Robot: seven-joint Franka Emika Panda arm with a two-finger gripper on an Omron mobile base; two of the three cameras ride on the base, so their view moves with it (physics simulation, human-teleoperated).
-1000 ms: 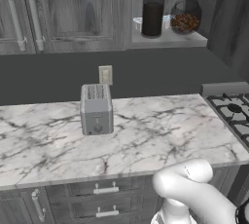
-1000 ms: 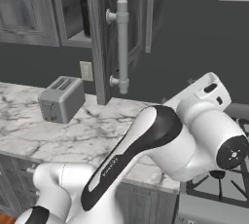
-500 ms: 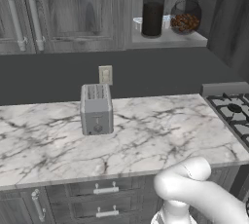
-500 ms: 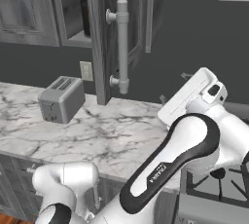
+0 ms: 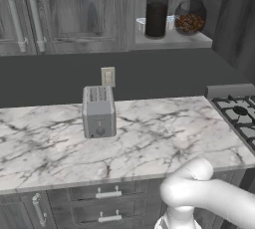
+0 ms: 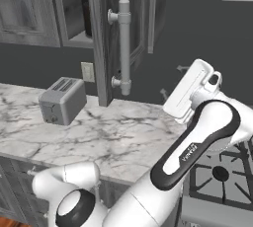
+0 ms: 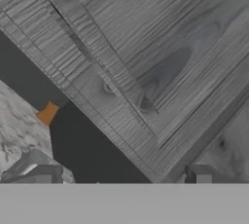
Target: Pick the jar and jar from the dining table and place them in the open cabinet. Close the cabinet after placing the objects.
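- A rendered home kitchen, fitted wall to wall.
- White-grey veined marble surface [image 5: 149,138] over dark grey drawers [image 5: 107,205] with short silver handles.
- Silver two-slot toaster [image 5: 98,111] standing on the marble, below a wall socket [image 5: 107,76].
- Gas hob [image 5: 239,118] with black grates at the right end of the marble.
- Dark grey wood-grain wall cabinet [image 5: 64,14] with long vertical bar handles, one door [image 6: 106,33] swung open.
- Tall jar [image 5: 156,8] and squat round jar [image 5: 189,18], both with brown contents, side by side on the open cabinet's shelf.
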